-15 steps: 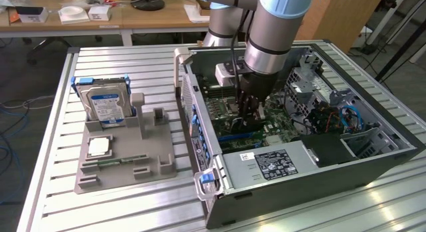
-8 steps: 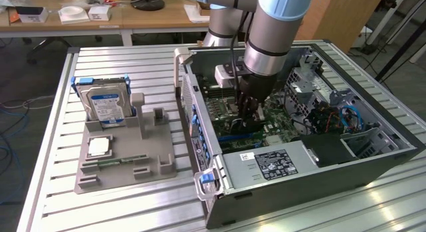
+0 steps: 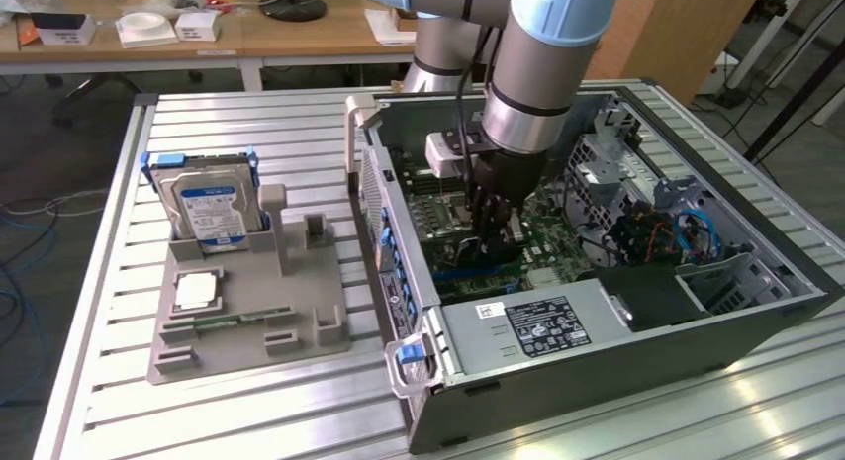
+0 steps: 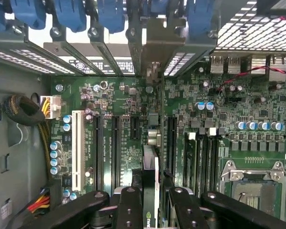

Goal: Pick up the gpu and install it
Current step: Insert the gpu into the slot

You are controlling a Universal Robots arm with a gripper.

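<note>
gpu [image 4: 150, 168]: one, edge-on between the two black fingers [image 4: 129, 206], inside the open computer case [image 3: 687, 326] and over the green motherboard [image 4: 117, 102]. In the wrist view its long axis runs parallel to the long expansion slots, from between the fingers out toward the case's rear wall with the slot openings. It is thin edge toward the camera, a green logo near the finger end. Whether it is seated in a slot, and which one, can't be told.

Gripper [image 3: 493, 244]: fingers opening around the card, one per face. The arm comes straight down into the case.

Beyond the fingertips on the board:
- 1 white slot [image 4: 78, 149] out past one finger.
- 2 long black slots [image 4: 115, 152] between it and the card, plus 1 short black slot [image 4: 135, 127].
- 1 more long black slot [image 4: 171, 143] just beside the card on the other finger's side.
- Then a bank of RAM slots [image 4: 202, 162], count unclear, and 1 CPU socket [image 4: 250, 177].
- Blue latches [image 4: 69, 12] line the rear wall; count unclear.

1 power supply [image 3: 528, 326] sits in the case, near the fingers.

Well away from the fingers, on the exterior view's left, 1 grey holder tray [image 3: 311, 287] lies on the slatted metal surface [image 3: 198, 420]. It carries:
- 1 hard drive [image 3: 212, 211], upright, blue-white label.
- 1 CPU chip [image 3: 198, 290], flat.
- 1 RAM stick [image 3: 244, 318], on its long edge.
</note>
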